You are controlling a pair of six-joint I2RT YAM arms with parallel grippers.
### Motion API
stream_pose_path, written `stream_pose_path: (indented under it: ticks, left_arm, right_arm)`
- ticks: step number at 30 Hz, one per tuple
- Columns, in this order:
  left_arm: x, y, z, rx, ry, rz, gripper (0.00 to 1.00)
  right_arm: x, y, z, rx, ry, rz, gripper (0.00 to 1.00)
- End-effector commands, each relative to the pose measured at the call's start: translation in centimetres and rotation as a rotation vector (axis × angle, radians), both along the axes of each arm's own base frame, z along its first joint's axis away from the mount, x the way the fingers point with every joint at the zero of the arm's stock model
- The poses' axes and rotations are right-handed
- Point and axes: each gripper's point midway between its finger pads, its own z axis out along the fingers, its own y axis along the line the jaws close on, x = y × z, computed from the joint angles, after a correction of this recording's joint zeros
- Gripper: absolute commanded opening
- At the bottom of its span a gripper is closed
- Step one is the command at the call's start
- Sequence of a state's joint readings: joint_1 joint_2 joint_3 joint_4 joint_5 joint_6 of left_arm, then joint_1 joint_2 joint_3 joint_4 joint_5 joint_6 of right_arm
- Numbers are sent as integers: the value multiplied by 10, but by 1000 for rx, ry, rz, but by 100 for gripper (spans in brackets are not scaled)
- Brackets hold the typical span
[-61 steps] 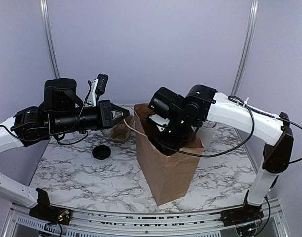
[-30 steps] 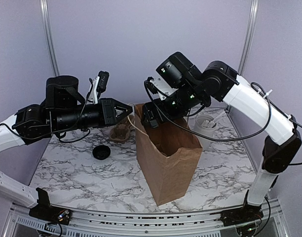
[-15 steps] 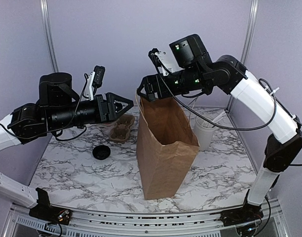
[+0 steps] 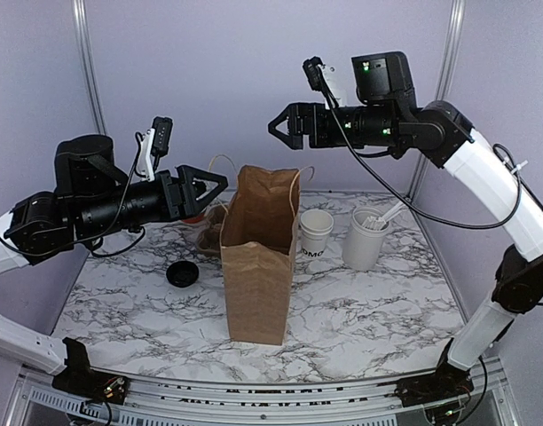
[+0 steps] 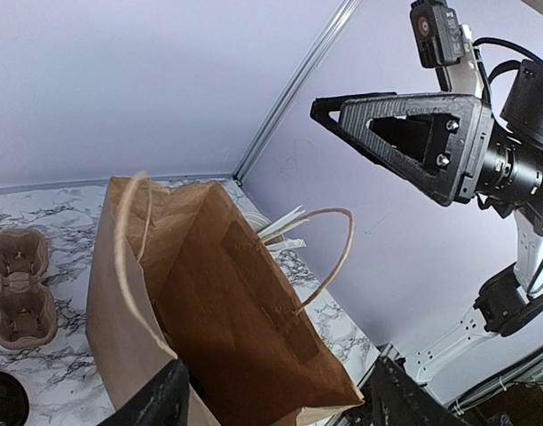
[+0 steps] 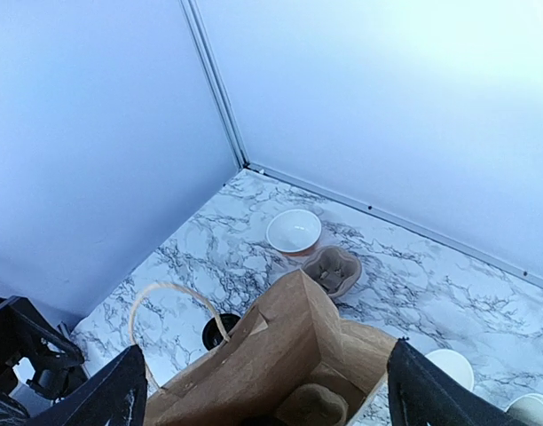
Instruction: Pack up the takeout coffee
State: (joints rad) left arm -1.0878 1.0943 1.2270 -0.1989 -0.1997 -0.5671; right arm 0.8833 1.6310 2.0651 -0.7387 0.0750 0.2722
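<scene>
The takeout coffee cup [image 4: 316, 232], white with black lettering, stands on the table just right of the upright brown paper bag [image 4: 258, 257]. Its rim [image 6: 449, 366] shows at the right wrist view's lower edge. The black lid [image 4: 183, 274] lies left of the bag, also seen as the lid [image 6: 220, 328] from above. My left gripper [image 4: 214, 184] is open beside the bag's top left edge, holding nothing. High above the bag, my right gripper [image 4: 285, 129] hangs open and empty. The left wrist view looks into the bag [image 5: 218, 293] between the left gripper's [image 5: 280, 404] spread fingers.
A cardboard cup carrier [image 4: 209, 232] sits behind the bag's left side, and another carrier [image 6: 311, 404] lies inside the bag [image 6: 289, 364]. A white tub with utensils [image 4: 362, 238] stands right of the cup. An orange-sided cup [image 6: 294, 231] is at the back left.
My right gripper has lifted out of the bag and gone up. The left gripper opened and let go of the bag's handle. The bag now stands straight.
</scene>
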Motion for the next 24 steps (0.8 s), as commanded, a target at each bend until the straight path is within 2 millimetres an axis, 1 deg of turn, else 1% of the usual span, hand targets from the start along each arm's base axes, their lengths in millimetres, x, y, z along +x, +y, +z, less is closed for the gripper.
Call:
stream_pose_path:
  ticks: [1, 4, 5, 7, 8, 11, 15, 17, 19, 21, 24]
  left_arm:
    - [2, 8, 9, -22, -34, 33, 71]
    - [4, 14, 8, -16, -44, 55, 71]
    - [4, 17, 9, -16, -50, 65, 71]
    - [6, 23, 8, -1, -58, 88, 71]
    - [8, 27, 6, 9, -58, 100, 71]
    - [14, 41, 3, 26, -58, 146, 71]
    - [23, 57, -6, 42, -37, 193, 72]
    - [29, 64, -12, 43, -17, 212, 72]
    - [34, 69, -21, 52, 0, 229, 72]
    - [37, 73, -31, 66, 20, 239, 72]
    - [40, 76, -44, 78, 52, 252, 71]
  right_arm:
    - [3, -8, 1, 2, -15, -40, 91]
    - [11, -30, 0, -1, -6, -107, 90]
    - [19, -44, -2, 0, 0, -142, 90]
    - [27, -67, -5, 3, 10, -200, 90]
    - [31, -78, -12, -4, 23, -229, 89]
    - [39, -117, -24, -2, 43, -330, 89]
    - [41, -172, -50, -1, 82, -473, 87]
    - [38, -202, -64, 12, 104, -546, 85]
    - [34, -227, -79, 25, 124, -606, 82]
    - [31, -248, -94, 38, 148, -658, 79]
    - [26, -268, -121, 48, 195, -700, 74]
